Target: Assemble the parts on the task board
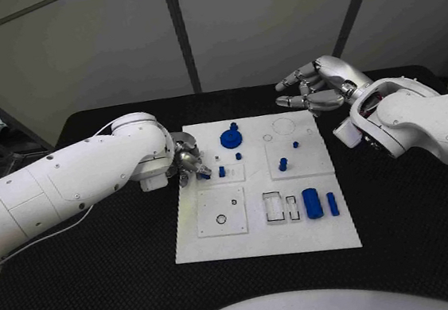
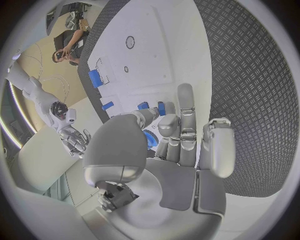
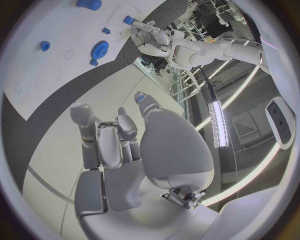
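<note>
The white task board point(image 1: 267, 236) lies mid-table with blue parts on it: a gear point(image 1: 230, 136), small pegs point(image 1: 283, 164) and a thick cylinder point(image 1: 311, 203). My left hand point(image 1: 189, 165) hovers over the board's left edge. In the left wrist view its thumb and a curled finger pinch a small blue part point(image 2: 150, 139), just short of one upright peg point(image 2: 152, 106). My right hand point(image 1: 312, 88) hangs above the board's far right corner with its fingers curled in. Its fingertips hold nothing, and the gear point(image 3: 99, 49) lies beyond them.
On the board's near half sit a square plate with holes point(image 1: 221, 212), empty rectangular slots point(image 1: 274, 205) and a thin blue pin point(image 1: 332, 203). Black table point(image 1: 82, 283) surrounds the board on all sides.
</note>
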Controlling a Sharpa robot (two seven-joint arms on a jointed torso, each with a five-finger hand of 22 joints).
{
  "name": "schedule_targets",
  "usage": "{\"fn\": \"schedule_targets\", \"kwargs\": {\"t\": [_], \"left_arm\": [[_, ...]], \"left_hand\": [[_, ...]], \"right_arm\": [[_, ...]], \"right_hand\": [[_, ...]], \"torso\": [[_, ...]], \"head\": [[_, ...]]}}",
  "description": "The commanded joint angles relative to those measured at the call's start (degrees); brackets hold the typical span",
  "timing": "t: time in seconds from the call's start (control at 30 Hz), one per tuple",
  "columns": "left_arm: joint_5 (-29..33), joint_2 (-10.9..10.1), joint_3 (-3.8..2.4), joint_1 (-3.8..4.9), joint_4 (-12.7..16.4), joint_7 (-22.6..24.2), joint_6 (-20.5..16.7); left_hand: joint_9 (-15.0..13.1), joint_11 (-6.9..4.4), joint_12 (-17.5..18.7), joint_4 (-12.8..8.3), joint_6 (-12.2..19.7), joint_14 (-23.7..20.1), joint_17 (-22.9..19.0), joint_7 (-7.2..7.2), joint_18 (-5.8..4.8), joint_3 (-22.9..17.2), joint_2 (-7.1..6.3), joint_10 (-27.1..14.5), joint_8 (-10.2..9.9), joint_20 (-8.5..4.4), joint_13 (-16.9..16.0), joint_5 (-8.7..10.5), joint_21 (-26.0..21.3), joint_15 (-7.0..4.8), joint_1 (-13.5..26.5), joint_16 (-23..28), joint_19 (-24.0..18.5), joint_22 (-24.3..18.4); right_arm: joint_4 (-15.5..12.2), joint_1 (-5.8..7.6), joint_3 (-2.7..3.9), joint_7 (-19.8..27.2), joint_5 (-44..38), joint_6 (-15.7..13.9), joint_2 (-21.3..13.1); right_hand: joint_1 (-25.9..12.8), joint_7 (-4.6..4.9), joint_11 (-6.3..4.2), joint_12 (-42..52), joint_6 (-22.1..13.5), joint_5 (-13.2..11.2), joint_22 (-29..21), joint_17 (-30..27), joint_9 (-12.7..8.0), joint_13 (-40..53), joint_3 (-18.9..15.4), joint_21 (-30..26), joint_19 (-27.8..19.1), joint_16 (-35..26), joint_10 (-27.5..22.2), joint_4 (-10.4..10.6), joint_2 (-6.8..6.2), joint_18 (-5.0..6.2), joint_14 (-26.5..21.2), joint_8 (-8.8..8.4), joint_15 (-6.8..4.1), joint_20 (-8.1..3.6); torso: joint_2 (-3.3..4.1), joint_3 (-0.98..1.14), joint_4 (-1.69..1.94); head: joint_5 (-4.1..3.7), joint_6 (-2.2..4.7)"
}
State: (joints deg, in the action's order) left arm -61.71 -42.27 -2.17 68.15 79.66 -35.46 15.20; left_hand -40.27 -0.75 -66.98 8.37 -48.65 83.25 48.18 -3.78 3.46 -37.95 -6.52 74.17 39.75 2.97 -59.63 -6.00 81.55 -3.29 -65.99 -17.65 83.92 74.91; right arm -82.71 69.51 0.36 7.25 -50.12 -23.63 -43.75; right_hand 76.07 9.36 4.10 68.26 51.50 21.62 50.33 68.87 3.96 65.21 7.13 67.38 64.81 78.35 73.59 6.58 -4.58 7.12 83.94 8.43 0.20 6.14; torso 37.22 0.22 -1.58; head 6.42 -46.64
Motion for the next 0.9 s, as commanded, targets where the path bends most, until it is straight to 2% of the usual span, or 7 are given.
{"fn": "schedule_targets", "kwargs": {"t": [0.03, 0.3, 0.57, 0.9], "left_arm": [[1.15, 0.30, 0.22, -0.14, -0.94, -3.21, 2.08], [2.23, 1.26, 0.22, -0.03, -2.27, -4.17, 3.14], [2.27, 1.76, 0.22, 0.01, -2.78, -4.31, 3.57], [1.54, 1.87, 0.22, 0.04, -3.02, -4.38, 4.02]], "left_hand": [[-0.07, 0.07, 0.13, -6.43, -0.19, 0.03, 0.10, 0.49, -0.96, -7.14, 0.11, 0.33, 0.15, -0.34, 0.26, -0.26, -0.03, -0.22, 1.18, 0.15, 1.38, 5.50], [-0.12, -0.14, -0.27, -5.35, -0.88, 0.11, 0.14, 0.84, -1.05, -5.90, 0.07, 0.76, 0.28, -0.40, -0.13, -0.12, 0.24, -0.32, 4.74, 0.13, 1.58, 5.90], [-0.25, -0.32, -0.81, -5.05, -1.47, 0.14, 0.16, 1.07, -1.17, -5.04, 0.09, 1.17, 0.48, -0.49, -0.71, -0.08, 0.65, -0.42, 6.21, 0.12, 1.85, 6.40], [-0.41, -0.50, -1.07, -4.92, -2.12, 0.17, 0.18, 1.32, -1.38, -3.82, -0.07, 1.41, 0.66, -0.58, -0.90, -0.03, 1.37, -0.53, 7.44, 0.11, 2.27, 7.24]], "right_arm": [[-0.03, 0.09, 0.03, 0.10, -0.13, 0.29, 0.07], [0.11, 0.09, 0.03, -0.26, -0.13, 0.56, 0.13], [0.17, 0.09, 0.03, -0.41, -0.13, 0.72, 0.15], [0.15, 0.09, 0.03, -0.49, -0.16, 0.84, 0.01]], "right_hand": [[-0.06, -0.14, -0.01, 0.22, 0.04, 0.39, 0.07, 0.02, -0.07, 0.08, -0.09, -0.15, 0.04, 0.01, 0.25, 0.38, 0.45, 0.88, 1.58, 0.18, -0.45, -0.04], [-0.15, -0.16, -0.02, 0.21, 0.06, 0.35, -0.02, -0.16, -0.06, 0.00, -0.20, -0.23, 0.05, -0.11, 0.23, 0.46, 0.38, 0.89, 1.57, 0.25, -0.46, -0.05], [-0.18, -0.16, -0.02, 0.21, 0.06, 0.34, -0.05, -0.15, -0.06, -0.01, -0.22, -0.24, 0.05, -0.11, 0.22, 0.48, 0.37, 0.90, 1.57, 0.25, -0.46, -0.05], [-0.23, -0.15, -0.02, 0.21, 0.05, 0.27, -0.06, -0.17, -0.06, -0.03, -0.26, -0.25, 0.06, -0.13, 0.22, 0.52, 0.35, 0.89, 1.57, 0.26, -0.46, -0.05]], "torso": [[0.02, 0.03, -0.02], [0.03, 0.02, 0.00], [-0.02, 0.02, -0.06], [-0.03, 0.02, 0.04]], "head": [[0.06, -0.07], [-0.12, -0.14], [-0.16, -0.20], [-0.07, -0.34]]}}
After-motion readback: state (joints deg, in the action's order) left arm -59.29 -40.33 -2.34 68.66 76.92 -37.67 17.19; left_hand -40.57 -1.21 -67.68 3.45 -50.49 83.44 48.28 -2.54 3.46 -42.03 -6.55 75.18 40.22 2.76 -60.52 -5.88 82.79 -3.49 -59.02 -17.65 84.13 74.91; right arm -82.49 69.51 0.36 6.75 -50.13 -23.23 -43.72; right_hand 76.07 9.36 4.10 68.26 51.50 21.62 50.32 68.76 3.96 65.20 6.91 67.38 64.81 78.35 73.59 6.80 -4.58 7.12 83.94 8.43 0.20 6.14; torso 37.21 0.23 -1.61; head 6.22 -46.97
